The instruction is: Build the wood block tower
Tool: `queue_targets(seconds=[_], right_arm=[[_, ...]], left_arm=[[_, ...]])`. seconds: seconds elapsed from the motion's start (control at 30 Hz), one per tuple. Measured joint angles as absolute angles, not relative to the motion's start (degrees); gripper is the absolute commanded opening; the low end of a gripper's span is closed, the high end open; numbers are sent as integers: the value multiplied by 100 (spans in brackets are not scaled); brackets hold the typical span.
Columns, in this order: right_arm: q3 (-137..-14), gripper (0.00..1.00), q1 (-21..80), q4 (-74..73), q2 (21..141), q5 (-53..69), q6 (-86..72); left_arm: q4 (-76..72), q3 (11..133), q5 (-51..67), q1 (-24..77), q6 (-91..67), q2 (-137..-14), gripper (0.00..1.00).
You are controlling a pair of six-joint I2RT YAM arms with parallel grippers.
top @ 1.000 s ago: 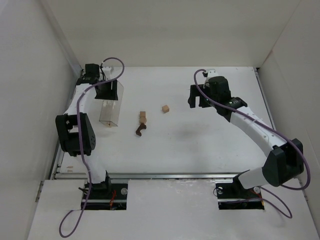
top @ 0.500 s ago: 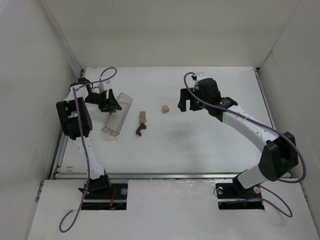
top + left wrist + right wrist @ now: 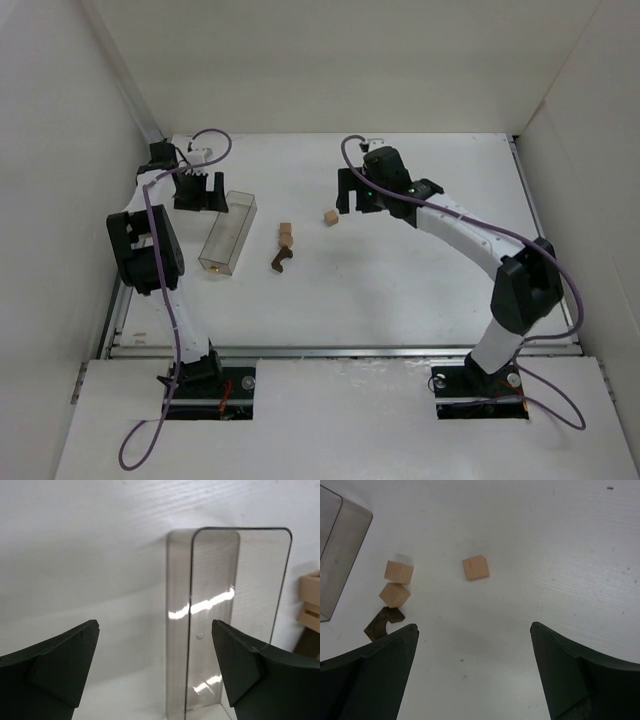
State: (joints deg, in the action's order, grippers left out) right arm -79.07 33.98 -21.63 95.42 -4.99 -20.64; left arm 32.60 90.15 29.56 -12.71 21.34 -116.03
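Two light tan cubes lie touching each other mid-table, with the dark brown arch piece just in front of them. A third tan cube lies apart to their right. In the right wrist view the lone cube is ahead of my open, empty right gripper, and the two cubes and arch are at the left. My right gripper hovers just right of and behind the lone cube. My left gripper is open and empty at the far left, behind the clear box.
A long clear plastic box lies on its side left of the blocks; it also shows in the left wrist view, ahead of my left gripper. White walls enclose the table on three sides.
The left gripper has let go of the clear box, which now lies on the table, and drew back to the left. The right gripper moved left toward the lone cube.
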Motion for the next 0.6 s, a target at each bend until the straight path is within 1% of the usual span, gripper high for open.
queue_targets(seconds=[0.1, 0.2, 0.33, 0.37, 0.47, 0.5, 0.57, 0.6], right_arm=[[-8711, 99, 3503, -2464, 10143, -666, -2001], [-9286, 99, 3573, -2738, 10678, -779, -1881], [-9843, 99, 3623, -3083, 11316, -816, -1756], [-9900, 99, 3634, -3124, 11419, -812, -1756], [-9898, 98, 3647, -3166, 11522, -753, -1791], [-9880, 98, 3647, -3142, 11520, -716, -1809], [-9848, 98, 3645, -3070, 11500, -635, -1839], [-9828, 97, 3645, -3041, 11496, -593, -1844]], left_arm=[[2801, 8788, 2421, -1245, 2010, -11242, 94], [2480, 8510, 1892, -1157, 1914, -10785, 90], [2475, 8536, 1481, -790, 1916, -10248, 76], [2495, 8608, 1409, -648, 1931, -10162, 69], [2622, 8849, 1310, -167, 2034, -10053, 54], [2692, 8910, 1302, 3, 2067, -10038, 47], [2849, 8956, 1306, 360, 2139, -10020, 42], [2956, 8956, 1295, 552, 2169, -10016, 42]])
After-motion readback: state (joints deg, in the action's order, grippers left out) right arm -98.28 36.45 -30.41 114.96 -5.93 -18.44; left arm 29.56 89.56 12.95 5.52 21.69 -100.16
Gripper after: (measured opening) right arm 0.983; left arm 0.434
